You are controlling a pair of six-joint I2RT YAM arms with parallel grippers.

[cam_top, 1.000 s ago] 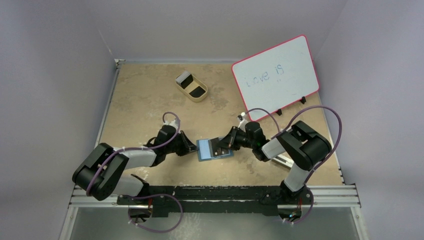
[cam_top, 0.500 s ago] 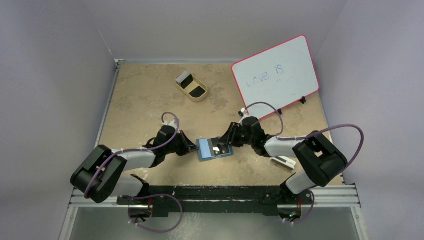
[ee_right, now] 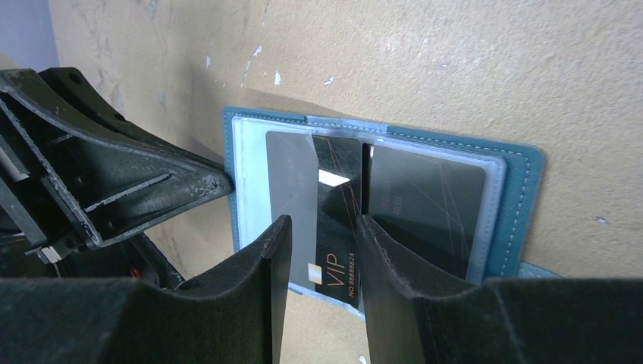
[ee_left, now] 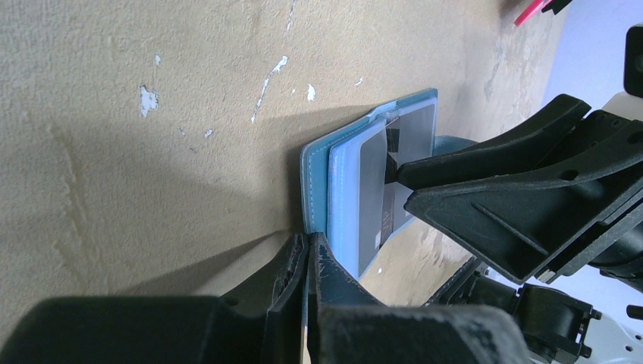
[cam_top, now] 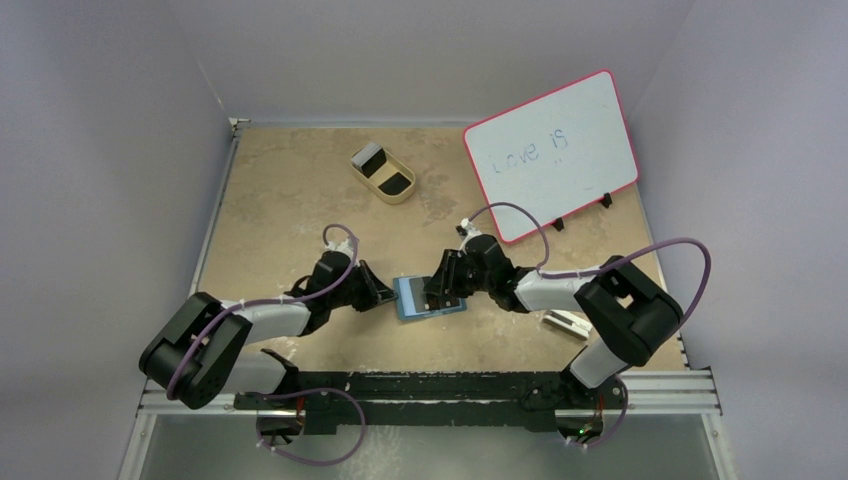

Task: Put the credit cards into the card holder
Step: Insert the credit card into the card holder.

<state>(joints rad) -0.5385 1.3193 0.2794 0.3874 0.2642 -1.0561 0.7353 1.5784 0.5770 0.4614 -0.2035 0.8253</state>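
**Card loading, one card part-way in.** The card holder (cam_top: 428, 298) is a teal-blue bifold of soft, stitched material with frosted clear pockets. It lies opened flat on the surface (cam_top: 280, 200), a tan mottled board flecked with white chips.

The left gripper (ee_left: 307, 246) is clenched on one short edge of the card holder, its thin black fingers pinching the teal cover. This grip probably serves to pin the limp wallet so that it neither slides nor folds shut as cards are pushed in.

The right gripper (ee_right: 322, 227) hangs over the middle of the card holder with its jaws parted, grasping nothing. Its fingers straddle a black VIP card (ee_right: 334, 262) without visibly touching it. This glossy, rigid card sits partly inside the pocket nearer the left gripper. Its printed half sticks out of the pocket toward the fold, so it is probably not fully seated. Half of the card looks greyed, seemingly by the pocket film.

A second dark card (ee_right: 425, 205) lies wholly inside the pocket across the fold.

Well beyond the card holder, away from the arms, a tan oval tray (cam_top: 383, 172) holds further credit cards: a pale grey card (cam_top: 370, 156) and a black card (cam_top: 393, 182). Beyond the card holder on the right arm's side leans a pink-framed whiteboard (cam_top: 553, 152).

Seating the VIP card probably calls for a push across its width. Smooth plastic should slide on the film, though the soft cover may buckle.
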